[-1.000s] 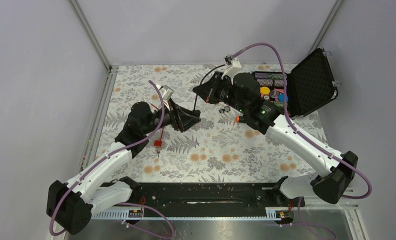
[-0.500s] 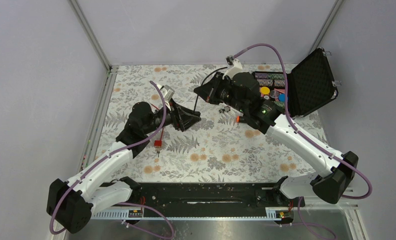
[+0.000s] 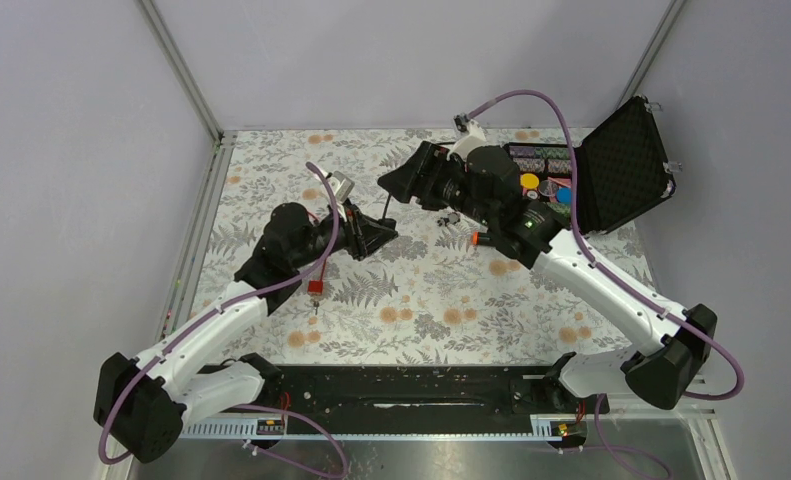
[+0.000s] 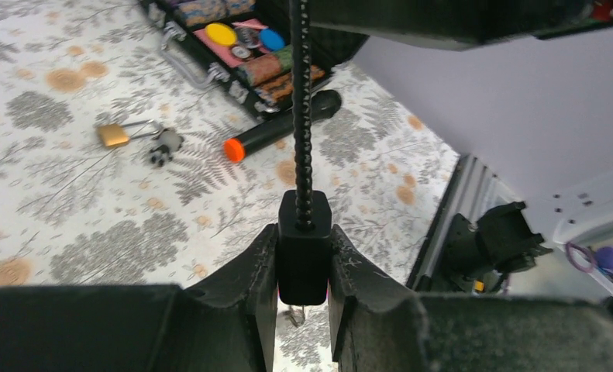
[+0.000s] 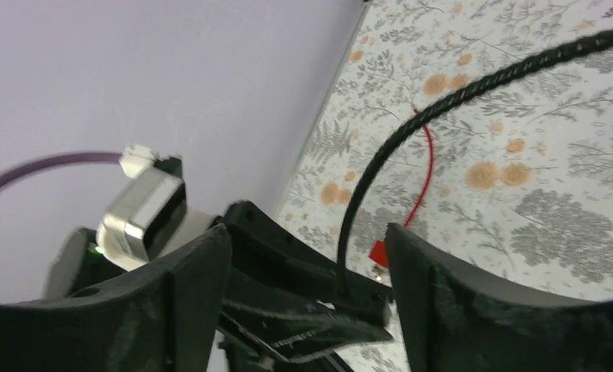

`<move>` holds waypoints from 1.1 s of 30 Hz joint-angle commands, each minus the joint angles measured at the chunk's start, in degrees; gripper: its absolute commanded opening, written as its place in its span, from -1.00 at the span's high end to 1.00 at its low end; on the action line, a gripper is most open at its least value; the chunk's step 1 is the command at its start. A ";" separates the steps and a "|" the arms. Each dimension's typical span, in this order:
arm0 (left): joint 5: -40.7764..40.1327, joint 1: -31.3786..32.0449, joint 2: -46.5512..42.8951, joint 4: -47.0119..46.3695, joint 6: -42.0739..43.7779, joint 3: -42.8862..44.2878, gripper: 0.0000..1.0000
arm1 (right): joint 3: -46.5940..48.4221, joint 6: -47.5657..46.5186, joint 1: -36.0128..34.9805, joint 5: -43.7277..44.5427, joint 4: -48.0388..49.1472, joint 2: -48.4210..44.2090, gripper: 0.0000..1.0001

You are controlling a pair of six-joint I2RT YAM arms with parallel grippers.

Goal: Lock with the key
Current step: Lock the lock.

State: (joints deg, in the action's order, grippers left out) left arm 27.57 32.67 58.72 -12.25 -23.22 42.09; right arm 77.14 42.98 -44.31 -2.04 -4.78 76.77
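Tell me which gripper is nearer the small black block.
Left. The left gripper is shut on the black block; the right gripper hangs open farther along the black cable, straddling it.

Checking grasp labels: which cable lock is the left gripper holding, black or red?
The black one: its block is clamped in the left gripper. The red lock lies ungripped on the table.

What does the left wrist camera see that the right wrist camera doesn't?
Only the left wrist view shows the key, a brass padlock, the open case and a black block pinched between the left fingers. Only the right wrist view shows the red wire with its red block, seen between the open right fingers. Both show the black cable and the flowery tablecloth.
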 commanded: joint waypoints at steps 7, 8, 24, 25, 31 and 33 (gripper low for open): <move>-8.04 -0.14 -3.56 21.71 10.49 12.06 1.00 | -6.73 -16.05 9.06 0.18 -3.87 -12.52 -0.58; -8.13 -0.14 -4.07 23.69 11.35 13.06 1.00 | -6.09 -19.65 9.62 0.67 -5.32 -13.15 -0.55; 5.31 -0.15 -11.06 30.12 17.97 14.40 1.00 | 10.41 -52.00 16.80 -26.02 -25.53 -5.32 -0.57; 6.06 -0.16 -11.14 30.52 18.39 14.57 1.00 | 10.86 -53.88 16.81 -28.14 -26.52 -5.04 -0.57; 8.72 -0.15 -11.63 32.27 20.12 15.00 1.00 | 11.17 -57.56 16.81 -31.67 -28.97 -4.18 -0.54; 9.27 -0.15 -11.81 32.28 20.17 14.78 1.00 | 11.10 -58.09 16.81 -32.66 -30.36 -3.39 -0.49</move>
State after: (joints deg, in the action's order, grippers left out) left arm 33.08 32.62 48.42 21.87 -4.91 53.76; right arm 85.62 -10.31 -27.57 -29.54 -32.16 72.53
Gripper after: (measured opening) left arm 0.240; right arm 0.766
